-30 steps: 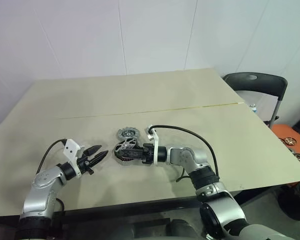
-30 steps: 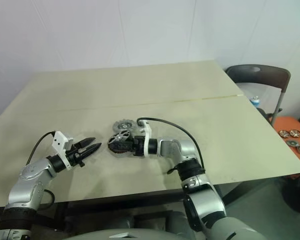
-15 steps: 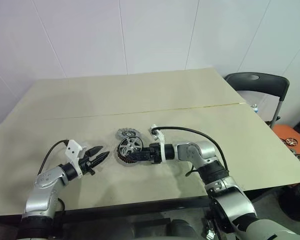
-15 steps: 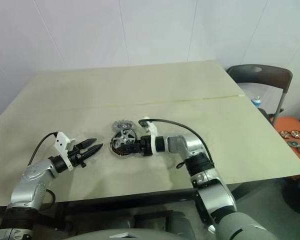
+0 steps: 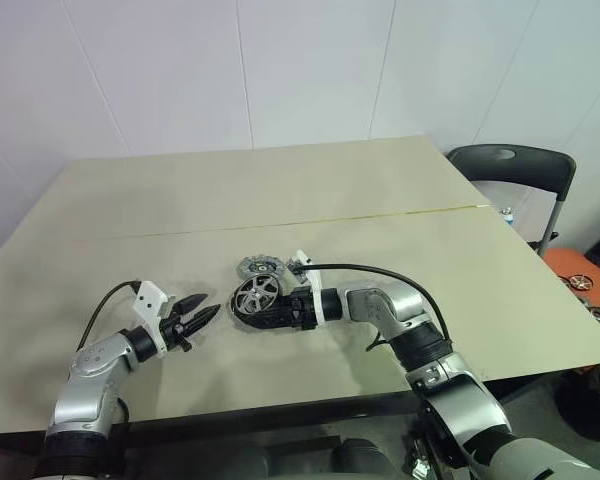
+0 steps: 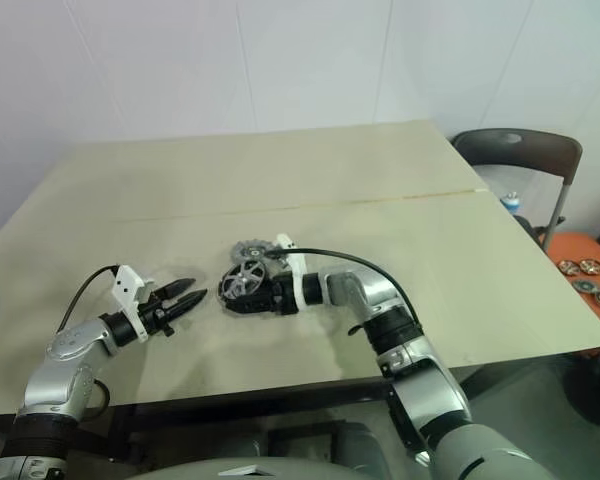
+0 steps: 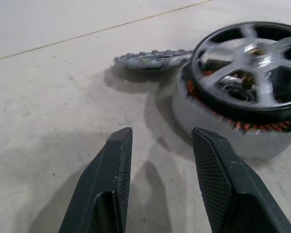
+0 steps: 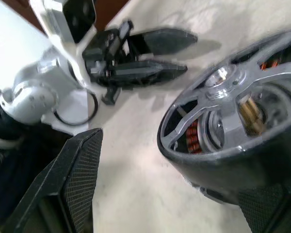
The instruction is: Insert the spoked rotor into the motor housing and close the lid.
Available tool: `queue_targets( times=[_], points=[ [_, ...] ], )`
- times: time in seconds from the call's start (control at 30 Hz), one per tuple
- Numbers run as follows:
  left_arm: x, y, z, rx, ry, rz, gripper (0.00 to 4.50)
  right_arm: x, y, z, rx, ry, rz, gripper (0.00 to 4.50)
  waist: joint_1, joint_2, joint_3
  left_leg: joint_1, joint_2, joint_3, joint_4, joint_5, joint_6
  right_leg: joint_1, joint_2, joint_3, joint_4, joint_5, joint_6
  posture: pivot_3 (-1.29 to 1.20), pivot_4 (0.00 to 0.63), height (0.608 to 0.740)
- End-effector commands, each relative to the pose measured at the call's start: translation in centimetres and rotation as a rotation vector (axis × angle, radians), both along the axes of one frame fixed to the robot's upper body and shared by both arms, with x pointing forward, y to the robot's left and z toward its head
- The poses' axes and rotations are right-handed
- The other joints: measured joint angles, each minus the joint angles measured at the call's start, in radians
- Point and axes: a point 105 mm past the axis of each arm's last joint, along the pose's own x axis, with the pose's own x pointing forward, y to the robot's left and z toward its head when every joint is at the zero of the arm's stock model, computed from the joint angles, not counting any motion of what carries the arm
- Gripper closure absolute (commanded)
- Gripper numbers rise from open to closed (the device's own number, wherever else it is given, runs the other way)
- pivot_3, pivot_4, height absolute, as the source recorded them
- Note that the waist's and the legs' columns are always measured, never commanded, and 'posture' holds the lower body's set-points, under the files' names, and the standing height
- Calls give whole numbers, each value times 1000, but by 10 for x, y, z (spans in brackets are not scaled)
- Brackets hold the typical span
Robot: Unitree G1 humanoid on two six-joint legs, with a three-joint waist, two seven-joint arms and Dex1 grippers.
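On my right eye: rotor [image 6: 248,277] sits tilted on top of the housing [image 6: 242,296], mid-table [image 6: 450,270]. Right gripper [image 6: 263,296] lies low along the table, reaching in at the housing from the right; can't tell its finger state from here. Lid [image 6: 250,248] lies flat just behind them, touching or nearly so. Left gripper [image 6: 190,297] is off to the left, clear of the parts, fingers parted, empty. Chair [image 6: 525,160] past the far-right table edge.

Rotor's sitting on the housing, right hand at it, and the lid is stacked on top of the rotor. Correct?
Not quite. The lid is not on top of the spoked rotor: it lies on the table beside the motor housing, as the left wrist view shows. The right hand is at the rotor.
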Motion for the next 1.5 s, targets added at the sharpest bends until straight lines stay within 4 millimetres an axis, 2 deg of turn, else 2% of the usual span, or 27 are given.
queue_targets(
  times=[0.03, 0.33, 0.53, 0.83, 0.93, 1.2, 1.23, 1.43, 1.5],
  points=[
    [5, -2, 9, 8, -46, -9, 2446, 0, -4, 3, -48, -39, 40, 555, 2, 0, 0, 0, 0, 0, 0, 0, 0, 0, 0, 0, 0, 0, 0, 0, 0, 740],
    [5, -6, 6, 1, -42, -11, 2446, 0, -7, 9, -87, -82, 104, 555, 4, 0, 0, -2, 0, -1, 0, 0, 0, -1, -1, -1, -1, 0, 0, 0, 0, 740],
    [4, -7, 5, 0, -38, -11, 2446, 20, 3, 15, -41, -76, -13, 555, 3, 0, 0, -2, 0, -1, 0, 0, 0, -2, 0, -1, 0, 0, 0, 0, 0, 740],
    [4, -9, 4, 0, -31, -20, 2446, 33, 13, 12, -4, -54, -119, 555, -1, 0, 0, -3, 0, -1, 0, 0, 0, -3, 0, 0, 1, 0, 0, 0, 0, 740],
    [4, -9, 3, 1, -29, -22, 2446, 35, 13, 9, -2, -53, -141, 1187, -2, 0, 0, -2, 0, -1, 0, 0, 0, -3, 0, 0, 1, 0, 0, 0, 0, 740],
    [4, -10, 3, 3, -27, -23, 2446, 29, 13, 2, -4, -29, -121, 3974, -2, 0, 0, -5, 0, 0, -1, 0, 0, -6, 0, 0, 1, 0, 0, 0, 0, 740],
    [4, -10, 3, 3, -26, -23, 2446, 28, 13, 2, -3, -24, -114, 4160, -2, 0, 0, -5, 0, 0, -1, 0, 0, -6, 0, 0, 1, 0, 0, 0, 0, 740],
    [5, -10, 2, 5, -25, -23, 2446, 18, 20, 21, 119, 49, -72, 4150, -2, 0, 0, -5, 0, 0, -1, 0, 0, -6, 0, 0, 1, 0, 0, 0, 0, 740],
    [5, -10, 2, 6, -24, -23, 2446, 15, 22, 35, 196, 99, -53, 4150, -1, 0, 0, -5, 0, 0, -1, 0, 0, -6, 0, 0, 1, 0, 0, 0, 0, 740]
  ],
)
